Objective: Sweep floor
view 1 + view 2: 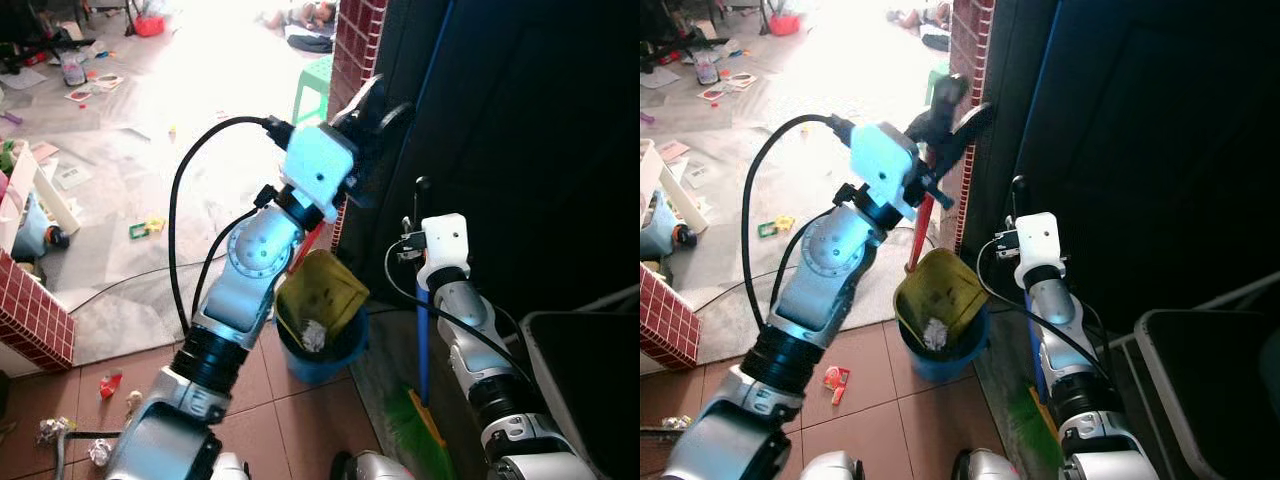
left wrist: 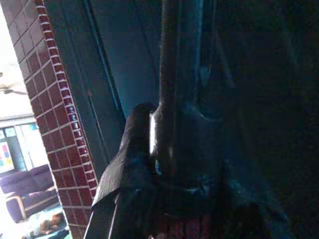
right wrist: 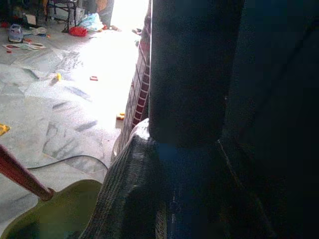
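1. Left gripper raised high by the brick pillar, fingers closed around the top of a red dustpan handle. The left wrist view shows a dark shaft pinched between the fingers, brick just beside.
2. Yellow-green dustpan hangs tilted over the blue bin, its mouth dipping into the bin's opening. White crumpled scrap sits at the pan's lower lip, at or just inside the bin; which, I cannot tell.
3. Right gripper held lower, close to the dark door, clamped on the blue broom handle. The right wrist view shows the pole filling the space between the fingers.
4. Broom stands near upright; green bristles rest on the floor just beside the bin.
5. Step in hand, as I judge it: emptying the pan into the bin, broom parked in the other gripper.
6. Work left: paper scraps and a small red piece lie on the brown tile to the robot's left; toys and papers scattered on the grey marble floor beyond.
7. Next move probably calls for more tilt or a shake to drop the scrap clear, then lowering the pan flat to the tile near the litter. Watch the pan edge against the bin rim, and the black cable on the floor.
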### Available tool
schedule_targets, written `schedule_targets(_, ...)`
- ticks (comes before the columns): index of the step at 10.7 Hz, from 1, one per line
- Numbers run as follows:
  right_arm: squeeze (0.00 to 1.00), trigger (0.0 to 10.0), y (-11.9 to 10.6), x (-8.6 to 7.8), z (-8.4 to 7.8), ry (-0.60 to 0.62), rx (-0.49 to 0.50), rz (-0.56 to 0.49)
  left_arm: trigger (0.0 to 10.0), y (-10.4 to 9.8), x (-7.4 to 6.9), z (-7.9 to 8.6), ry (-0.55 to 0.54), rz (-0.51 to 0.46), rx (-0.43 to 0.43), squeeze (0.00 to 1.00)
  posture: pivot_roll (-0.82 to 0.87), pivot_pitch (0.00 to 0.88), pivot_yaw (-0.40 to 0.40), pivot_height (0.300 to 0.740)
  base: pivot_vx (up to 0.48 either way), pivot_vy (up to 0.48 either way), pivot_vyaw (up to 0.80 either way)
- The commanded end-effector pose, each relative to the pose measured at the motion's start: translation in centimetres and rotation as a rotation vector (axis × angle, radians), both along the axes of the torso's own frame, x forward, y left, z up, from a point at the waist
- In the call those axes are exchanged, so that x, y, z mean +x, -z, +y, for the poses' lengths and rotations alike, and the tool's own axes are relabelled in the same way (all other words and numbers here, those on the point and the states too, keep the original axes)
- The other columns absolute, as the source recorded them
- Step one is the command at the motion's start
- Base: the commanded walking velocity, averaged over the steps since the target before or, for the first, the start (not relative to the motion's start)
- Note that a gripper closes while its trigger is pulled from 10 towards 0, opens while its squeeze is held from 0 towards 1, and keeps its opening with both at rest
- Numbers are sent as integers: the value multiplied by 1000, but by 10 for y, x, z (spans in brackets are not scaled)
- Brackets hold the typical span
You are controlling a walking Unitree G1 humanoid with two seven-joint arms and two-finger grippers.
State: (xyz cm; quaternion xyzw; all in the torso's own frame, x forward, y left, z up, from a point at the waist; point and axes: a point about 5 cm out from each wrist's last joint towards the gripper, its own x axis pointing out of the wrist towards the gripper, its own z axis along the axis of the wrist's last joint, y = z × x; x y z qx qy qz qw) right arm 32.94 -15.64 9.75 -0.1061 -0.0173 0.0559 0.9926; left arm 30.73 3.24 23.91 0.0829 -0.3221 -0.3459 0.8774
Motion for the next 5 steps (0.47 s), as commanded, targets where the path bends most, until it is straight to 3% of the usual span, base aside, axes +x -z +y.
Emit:
schedule_targets(1, 0, 10000, -10, 5, 0, -2, -9, -43, 10000, -13, -7, -6, 37, -95, 31, 0, 14, 0, -39, 740, 0, 0, 0)
schedule_targets(3, 0, 10000, -9, 5, 0, -4, -13, -44, 10000, -28, -6, 0, -17, -150, -11, 0, 16, 0, -41, 740, 0, 0, 0)
schedule_targets(5, 0, 10000, -9, 6, 2, -10, -17, -46, 10000, -37, -15, -4, 17, -261, 71, 0, 22, 0, -45, 740, 0, 0, 0)
